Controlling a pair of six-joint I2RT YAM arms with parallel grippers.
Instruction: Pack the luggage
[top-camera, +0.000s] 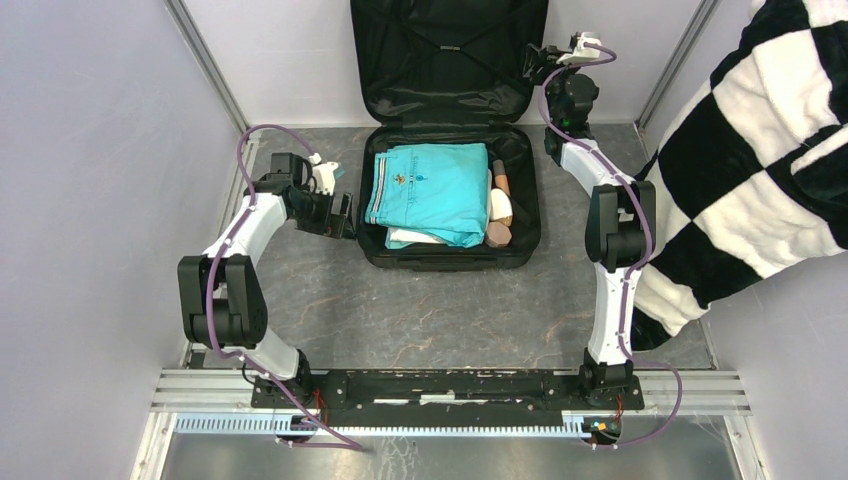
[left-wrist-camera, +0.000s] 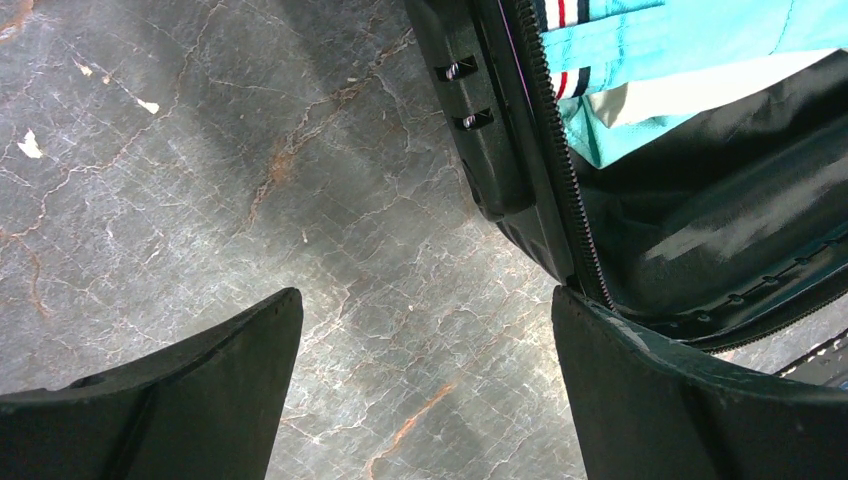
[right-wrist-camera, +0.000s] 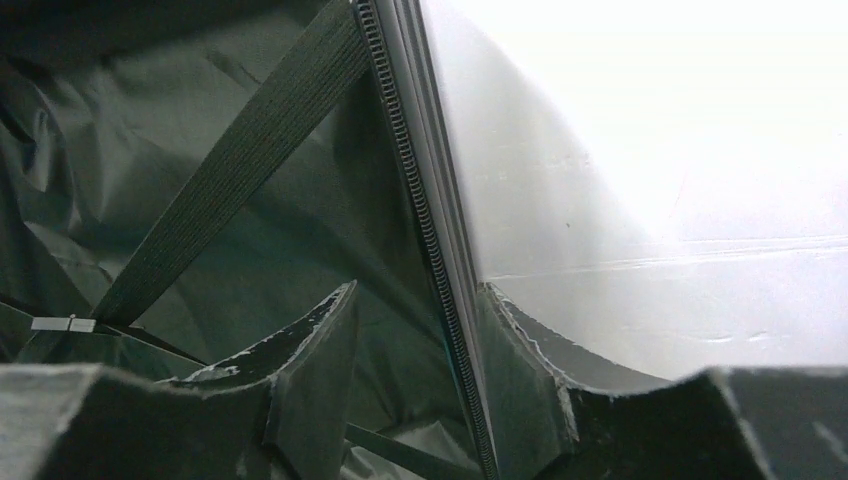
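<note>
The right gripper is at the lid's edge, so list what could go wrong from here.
1. The right gripper straddles only the thin zippered edge of the upright lid; it may slip off if the lid swings down.
2. The turquoise garment and the brown and white items lie close to the rim of the suitcase and could catch in the zipper.
3. The left gripper, open beside the left side of the suitcase, holds nothing, so the base might slide.

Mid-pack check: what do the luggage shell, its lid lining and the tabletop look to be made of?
The luggage shell: likely hard moulded plastic, black with a dull sheen, rigid rim by the zipper. Its lid lining: thin dark woven fabric, wrinkled, crossed by a webbing strap. The tabletop: grey stone-look with brown veins; stone or laminate, cannot tell.
</note>
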